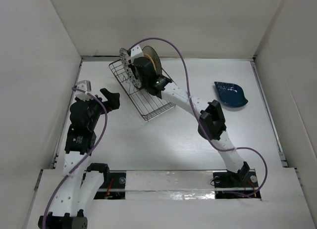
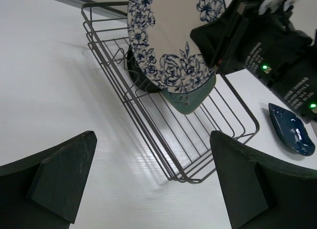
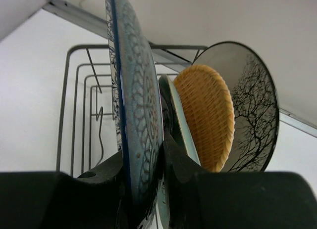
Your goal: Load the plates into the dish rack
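- Floral plate [image 3: 133, 90]: held on edge in the air at the upper-left end of the rack [image 1: 148, 103] in the top view. Its lower rim is up above the wires; it is not yet seated between prongs.
- Right hand [image 3: 143, 164]: pinching the floral plate at its rim, one finger on each face.
- Key relation: the plate's faces run parallel to the plates already standing, and it stands leftmost of them in the right wrist view. In my judgement the slot lies straight below, so the move calls for a plain descent with no tilt.
- Neighbours: mint plate [image 3: 179, 117] just beside it, then the orange plate [image 3: 205, 115] and the beige plate [image 3: 250, 110], all upright. Clearance to the mint plate is slight, so contact is a risk.
- Left hand [image 1: 113, 98]: fingers spread, holding nothing, left of the rack and apart from it.
- Leaf dish [image 1: 231, 94]: flat on the table [image 1: 148, 145] at right of frame, well apart from the rack. The right arm is the nearer one.
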Robot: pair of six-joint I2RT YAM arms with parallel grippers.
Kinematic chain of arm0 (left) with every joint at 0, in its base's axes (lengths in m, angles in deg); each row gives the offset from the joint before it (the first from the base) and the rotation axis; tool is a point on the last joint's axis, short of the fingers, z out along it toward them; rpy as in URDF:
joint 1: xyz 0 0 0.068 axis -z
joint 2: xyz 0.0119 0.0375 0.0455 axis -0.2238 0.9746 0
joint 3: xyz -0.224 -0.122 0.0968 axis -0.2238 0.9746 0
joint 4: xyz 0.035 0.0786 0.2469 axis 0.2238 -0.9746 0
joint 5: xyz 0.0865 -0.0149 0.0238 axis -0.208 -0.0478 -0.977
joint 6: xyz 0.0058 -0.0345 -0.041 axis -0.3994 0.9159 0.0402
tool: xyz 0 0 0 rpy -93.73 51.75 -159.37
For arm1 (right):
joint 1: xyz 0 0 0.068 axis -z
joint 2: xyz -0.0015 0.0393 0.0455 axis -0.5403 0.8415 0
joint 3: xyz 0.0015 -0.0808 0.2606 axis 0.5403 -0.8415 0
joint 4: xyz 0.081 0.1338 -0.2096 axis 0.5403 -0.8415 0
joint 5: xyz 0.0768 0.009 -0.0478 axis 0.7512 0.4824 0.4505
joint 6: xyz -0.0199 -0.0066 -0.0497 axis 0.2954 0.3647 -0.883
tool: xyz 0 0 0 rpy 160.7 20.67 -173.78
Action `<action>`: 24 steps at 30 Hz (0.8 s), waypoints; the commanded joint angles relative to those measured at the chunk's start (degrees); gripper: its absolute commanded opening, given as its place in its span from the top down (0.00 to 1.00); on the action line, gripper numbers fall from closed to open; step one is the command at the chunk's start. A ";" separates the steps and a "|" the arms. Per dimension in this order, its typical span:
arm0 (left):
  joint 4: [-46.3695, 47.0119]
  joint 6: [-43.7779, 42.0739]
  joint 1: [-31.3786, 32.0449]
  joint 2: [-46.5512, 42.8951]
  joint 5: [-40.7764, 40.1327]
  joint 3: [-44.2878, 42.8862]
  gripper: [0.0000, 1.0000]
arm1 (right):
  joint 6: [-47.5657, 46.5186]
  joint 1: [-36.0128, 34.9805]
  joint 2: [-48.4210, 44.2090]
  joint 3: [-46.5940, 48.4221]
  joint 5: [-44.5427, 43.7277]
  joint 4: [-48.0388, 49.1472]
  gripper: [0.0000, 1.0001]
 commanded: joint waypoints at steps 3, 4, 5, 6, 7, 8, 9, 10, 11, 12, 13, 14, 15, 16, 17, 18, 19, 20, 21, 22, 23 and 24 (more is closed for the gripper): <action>0.94 -2.05 1.06 0.52 -0.63 -0.49 0.01 | -4.30 0.17 1.27 8.69 -6.18 8.67 1.00; 0.94 -2.05 1.07 0.69 -0.55 -0.57 0.01 | -4.21 0.17 1.81 9.48 -6.26 8.59 1.00; 0.94 -2.14 1.07 0.87 -0.37 -0.58 0.01 | -4.13 0.17 2.33 9.74 -6.44 8.50 1.00; 0.94 -2.14 1.07 1.13 -0.37 -0.58 0.01 | -4.12 0.17 2.69 9.75 -6.79 8.50 1.00; 0.94 -2.14 1.07 1.31 -0.37 -0.58 0.01 | -4.12 0.17 2.86 9.66 -8.01 8.76 1.00; 0.85 -2.14 1.07 1.40 -0.37 -0.66 0.01 | -4.21 0.17 2.52 8.44 -8.72 9.28 1.00; 0.76 -2.23 1.07 1.75 -0.37 -0.66 0.01 | -4.39 0.17 1.99 7.47 -9.25 11.03 1.00; 0.85 -2.14 1.07 1.84 -0.37 -0.66 0.01 | -4.30 0.17 0.33 6.33 -9.60 12.09 1.00; 0.85 -2.14 1.07 2.01 -0.20 -0.75 0.01 | -4.30 0.17 -0.47 5.28 -9.87 13.15 1.00; 0.94 -2.14 1.07 2.27 -0.02 -0.75 0.01 | -4.30 0.17 -1.26 4.05 -10.13 14.20 1.00; 0.94 -2.23 1.07 2.36 -0.02 -0.75 0.01 | -4.30 0.17 -1.87 3.77 -10.22 14.65 1.00; 0.85 -2.14 1.07 2.37 -0.02 -0.84 0.01 | -4.30 0.17 -2.92 3.51 -10.13 15.00 1.00; 0.85 -2.23 1.07 2.63 -0.02 -0.84 0.01 | -4.39 0.17 -3.37 3.25 -10.13 15.35 1.00; 0.94 -2.23 1.07 2.63 -0.11 -0.84 0.01 | -4.39 0.17 -3.81 3.24 -9.96 15.35 1.00; 0.85 -2.31 1.07 2.72 -0.11 -0.84 0.01 | -4.30 0.17 -3.81 3.16 -9.78 15.27 1.00; 0.85 -2.32 1.07 2.72 -0.02 -0.84 0.01 | -3.87 0.17 -3.64 2.98 -9.69 15.09 1.00; 0.85 -2.40 1.07 2.80 -0.02 -0.84 0.01 | -3.69 0.17 -3.46 2.89 -9.61 14.92 1.00; 0.85 -2.40 1.07 2.80 -0.02 -0.93 0.01 | -3.42 0.17 -3.03 2.89 -9.69 14.57 1.00; 0.68 -2.49 1.07 2.89 -0.37 -1.01 0.01 | -2.99 0.78 -2.50 2.89 -10.04 13.78 1.00; 0.59 -2.58 1.07 2.89 -0.46 -1.10 0.01 | -2.72 0.79 -2.50 2.20 -10.31 13.77 1.00; 0.50 -2.58 1.07 2.98 -0.54 -1.10 0.01 | -2.46 0.79 -2.76 1.23 -10.31 14.03 1.00; 0.50 -2.58 1.07 3.07 -0.55 -1.19 0.01 | -2.19 0.79 -3.37 0.09 -10.22 15.78 1.00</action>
